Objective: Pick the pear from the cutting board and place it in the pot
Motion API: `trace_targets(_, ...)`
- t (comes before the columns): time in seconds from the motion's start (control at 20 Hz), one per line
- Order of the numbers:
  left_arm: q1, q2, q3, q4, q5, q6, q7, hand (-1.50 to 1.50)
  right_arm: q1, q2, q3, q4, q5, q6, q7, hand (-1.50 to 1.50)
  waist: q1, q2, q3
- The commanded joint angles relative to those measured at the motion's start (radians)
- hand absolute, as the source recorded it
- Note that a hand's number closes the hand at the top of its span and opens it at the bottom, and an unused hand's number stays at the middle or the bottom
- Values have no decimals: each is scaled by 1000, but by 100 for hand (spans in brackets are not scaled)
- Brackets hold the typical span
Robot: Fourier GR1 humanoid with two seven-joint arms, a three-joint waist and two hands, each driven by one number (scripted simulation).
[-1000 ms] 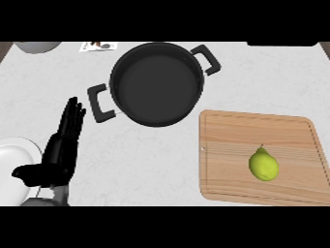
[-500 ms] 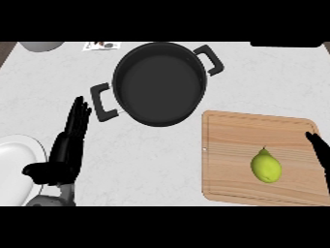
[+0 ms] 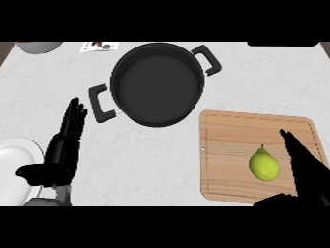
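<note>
Plate (image 3: 7, 164), white and round, lies far left beside the open, empty left hand (image 3: 62, 154). Black two-handled pot (image 3: 157, 83) sits mid-counter. Yellow-green pear (image 3: 263, 164) rests on the wooden cutting board (image 3: 228, 145), right hand (image 3: 311, 177) flat-fingered just beside it, holding nothing.

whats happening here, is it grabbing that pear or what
Not yet. The right hand is open, fingers straight, just right of the pear, which lies untouched on the cutting board. The black pot sits empty up the counter. The left hand rests open near a white plate.
</note>
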Motion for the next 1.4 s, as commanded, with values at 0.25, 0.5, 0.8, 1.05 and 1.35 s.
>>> trace_targets(0.25,1,-36,1,-38,-38,3,46,0,5,74,-16,186,46,-21,-92,-150,-5,-1,1)
trace_targets(0.5,45,-3,41,-91,-22,-41,53,0,-11,92,-15,242,100,-4,-97,-150,-3,-1,1)
trace_targets(0.8,-28,-24,92,3,-29,-76,33,0,42,119,-45,252,132,-29,-155,-150,-9,-1,0)
trace_targets(1.05,-3,-60,92,13,-64,-73,10,0,-22,153,-86,313,125,1,-206,-150,-7,-1,0)
trace_targets(1.35,62,-85,44,-34,-87,-64,-1,0,-86,96,-89,365,259,-110,-297,150,-4,-1,1)
